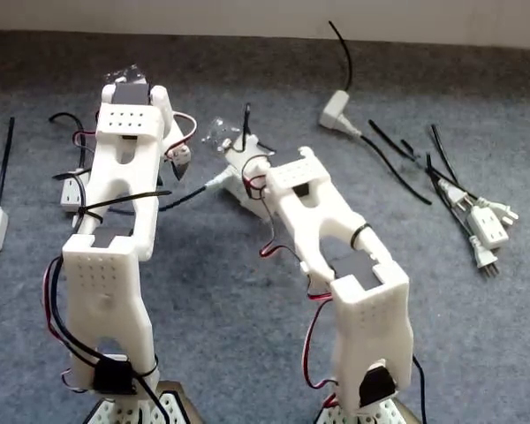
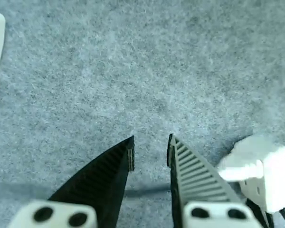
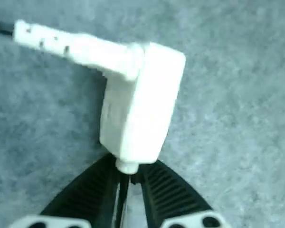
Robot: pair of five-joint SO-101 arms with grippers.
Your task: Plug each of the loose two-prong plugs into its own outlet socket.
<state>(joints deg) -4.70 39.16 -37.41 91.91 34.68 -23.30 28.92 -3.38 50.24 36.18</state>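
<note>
The right gripper (image 3: pixel 129 172) is clamped on a white, boxy plug (image 3: pixel 140 99) with an angled neck; the left gripper (image 2: pixel 151 142) sits apart.

Tabletop (image 1: pixel 247 291) is covered in grey carpet-like cloth, matt, with a rough fuzzy nap. Left arm (image 1: pixel 106 291) and right arm (image 1: pixel 371 327) are built of white matt plastic. Fingers (image 2: pixel 194 171) of the left hand (image 2: pixel 150 152) are seen as black matt plastic, ribbed on the inner faces; the same is noted on the right hand (image 3: pixel 129 171). Plug (image 3: pixel 137 99) is moulded in smooth white plastic with a slight sheen. Cables (image 1: pixel 397 172) are sheathed in black, rubbery-looking.
</note>
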